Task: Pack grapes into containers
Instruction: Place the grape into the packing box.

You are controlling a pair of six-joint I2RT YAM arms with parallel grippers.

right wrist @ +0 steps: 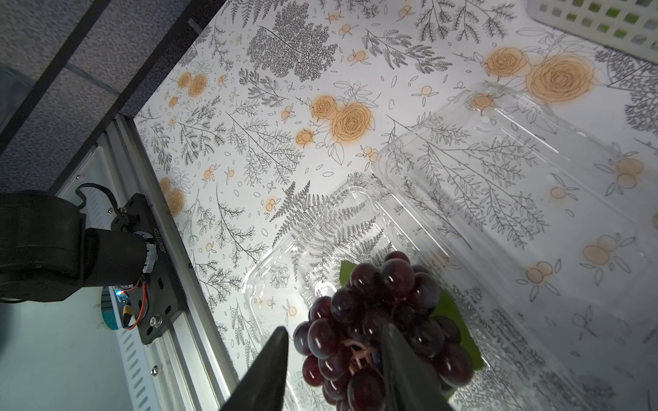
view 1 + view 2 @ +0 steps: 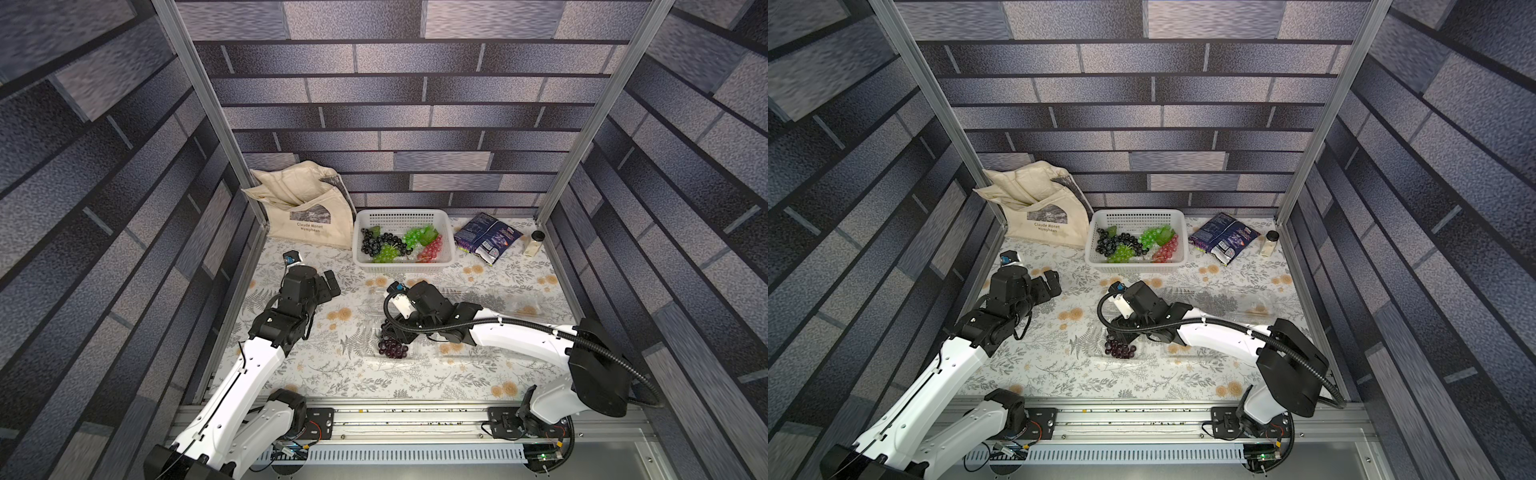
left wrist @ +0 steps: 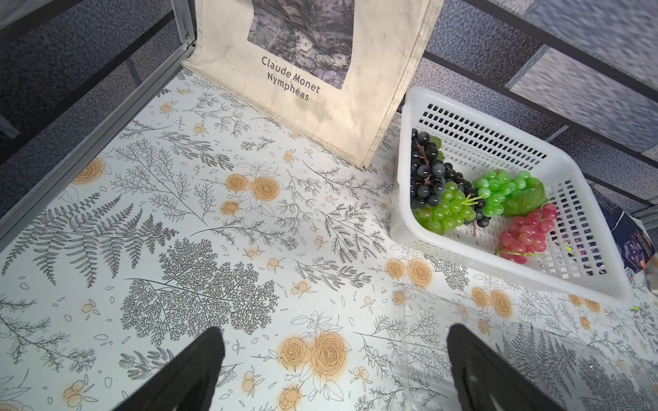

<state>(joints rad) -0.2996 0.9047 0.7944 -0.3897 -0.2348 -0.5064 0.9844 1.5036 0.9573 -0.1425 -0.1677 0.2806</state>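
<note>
Dark purple and glossy, the purple bunch (image 2: 392,348) lies near the middle of the desk (image 2: 324,374) in both top views, directly under the right pincer (image 2: 388,332). The right arm reaches in low from its side, wrist bent down. From up here the clear plastic beneath barely shows, and I cannot read those jaws. The left arm is raised off to its side, its left pincer (image 2: 331,281) pointing toward the back of the desk. There the white basket (image 2: 401,216) holds black, green and red bunches (image 2: 419,237).

The left wrist view shows me that pincer's fingers (image 3: 192,370) spread wide with nothing between them. A clear container (image 3: 423,338) lies by one finger, near the basket.

Only the right wrist view makes the clear tray (image 1: 285,256) plain: shallow and see-through, the purple bunch and its green leaf (image 1: 452,309) lying in it. A second clear box (image 1: 498,170) sits just beside it. The right pincer's fingers stand partway apart, straddling the bunch's top, with a sliver of gap at one finger.
</note>
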